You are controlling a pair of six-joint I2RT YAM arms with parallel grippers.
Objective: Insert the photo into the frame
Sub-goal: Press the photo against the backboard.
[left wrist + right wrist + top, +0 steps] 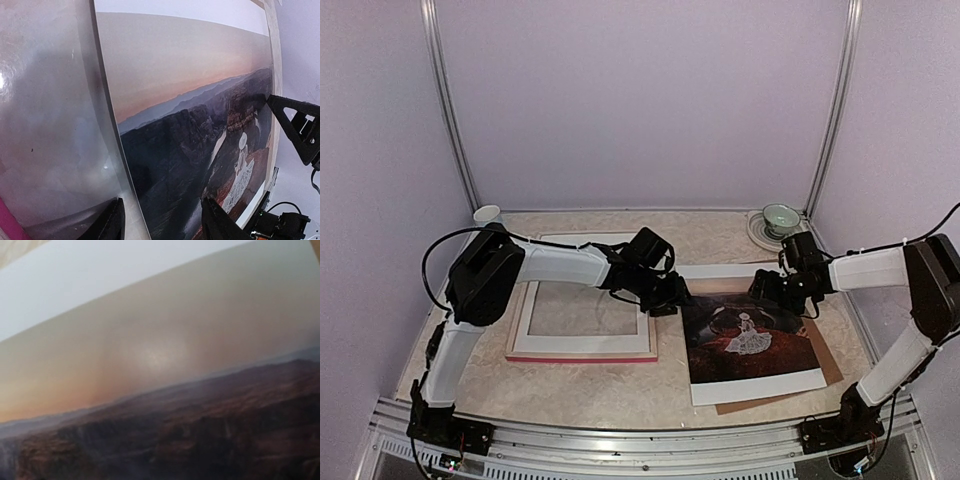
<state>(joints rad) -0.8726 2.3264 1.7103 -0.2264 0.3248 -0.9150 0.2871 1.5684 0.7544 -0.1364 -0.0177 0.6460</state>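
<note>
marbled table, photo, teacup, white cup

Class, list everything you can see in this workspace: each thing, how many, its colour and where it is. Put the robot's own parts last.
photo: one, dark reddish-brown landscape with a white border, right of centre, lying on the board
backing board: one, brown, under the photo, showing past its right and near edges
frame: one, pale face with a pink near edge, flat, left of centre
small cup: one, white, back left corner
teacup: one, pale green, on a white saucer, back right corner
table: one, beige marbled
left gripper: one, black, open, at the photo's left edge
right gripper: one, black, open, over the photo's far part
</note>
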